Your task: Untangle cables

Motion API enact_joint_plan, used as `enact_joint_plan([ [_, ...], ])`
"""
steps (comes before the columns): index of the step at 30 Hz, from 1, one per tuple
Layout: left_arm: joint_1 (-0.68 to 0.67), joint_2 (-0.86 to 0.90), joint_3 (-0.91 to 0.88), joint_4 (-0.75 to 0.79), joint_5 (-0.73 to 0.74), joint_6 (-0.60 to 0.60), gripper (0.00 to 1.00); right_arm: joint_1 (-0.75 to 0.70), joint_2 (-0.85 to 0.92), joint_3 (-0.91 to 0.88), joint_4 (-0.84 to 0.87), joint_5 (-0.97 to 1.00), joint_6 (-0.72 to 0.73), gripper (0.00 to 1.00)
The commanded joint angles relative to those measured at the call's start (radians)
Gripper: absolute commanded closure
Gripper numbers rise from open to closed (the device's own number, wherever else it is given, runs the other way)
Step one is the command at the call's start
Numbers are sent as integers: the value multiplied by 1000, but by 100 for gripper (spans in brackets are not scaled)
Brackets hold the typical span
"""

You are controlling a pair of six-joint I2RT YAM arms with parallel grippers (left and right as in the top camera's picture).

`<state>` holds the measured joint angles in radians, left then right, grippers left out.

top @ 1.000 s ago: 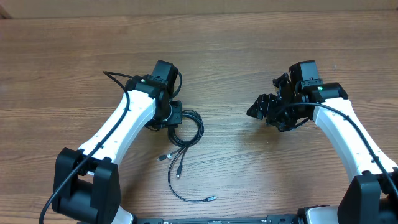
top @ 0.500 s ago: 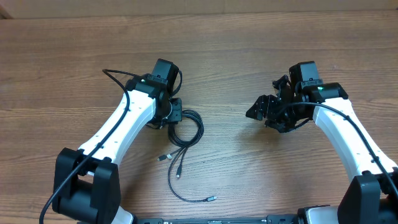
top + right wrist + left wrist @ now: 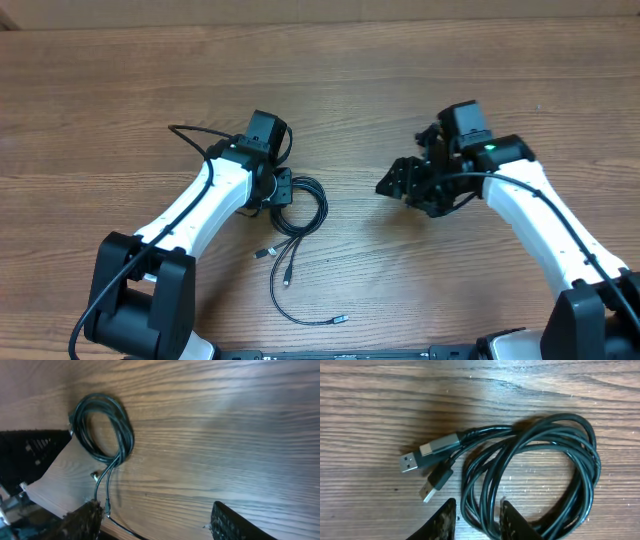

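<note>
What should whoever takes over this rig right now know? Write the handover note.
Left gripper: jaws part open above the cables at the coil's edge; nothing gripped yet.
Right gripper: open, empty, off to the coil's right.
Cables: coiled on the table, plug ends trailing toward the robot.
Done: nothing separated yet.
Left: pull the cords apart and lay them out singly.

Count:
- 2 robot arms: left arm (image 3: 200,205), right arm (image 3: 540,210).
- 2 grippers: left gripper (image 3: 284,188), right gripper (image 3: 394,183).
- 1 coiled bundle of cables (image 3: 306,206); the number of cords in it is unclear.
- 3 plug ends overhead: near plug (image 3: 262,254), middle plug (image 3: 286,282), far plug (image 3: 340,320).
- 1 table (image 3: 420,60).
</note>
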<state>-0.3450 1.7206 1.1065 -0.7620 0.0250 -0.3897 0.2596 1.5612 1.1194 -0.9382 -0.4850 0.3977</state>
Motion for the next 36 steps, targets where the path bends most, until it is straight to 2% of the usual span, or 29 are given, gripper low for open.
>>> enact_joint_plan([
  [1, -2, 9, -32, 18, -6, 12, 70, 68, 3, -9, 18, 61, 51, 32],
  [12, -2, 9, -70, 53, -6, 12, 74, 244, 3, -9, 118, 175, 138, 33],
  [20, -2, 9, -120, 104, 77, 20, 70, 283, 3, -14, 132, 224, 180, 32],
  [25, -2, 9, -186, 168, 76, 20, 68, 284, 3, -39, 162, 258, 182, 32],
  [26, -2, 9, -201, 183, 76, 19, 70, 284, 3, -48, 172, 261, 182, 32],
  [28, -2, 9, -219, 200, 77, 20, 90, 285, 3, -66, 190, 260, 183, 32],
  [29, -2, 9, -219, 199, 77, 21, 95, 285, 3, -76, 195, 260, 183, 32],
  [32, -1, 9, -214, 203, 97, 63, 96, 285, 3, -96, 201, 260, 183, 35],
  [36, -1, 9, -168, 185, 130, 149, 96, 284, 3, -116, 223, 260, 183, 50],
])
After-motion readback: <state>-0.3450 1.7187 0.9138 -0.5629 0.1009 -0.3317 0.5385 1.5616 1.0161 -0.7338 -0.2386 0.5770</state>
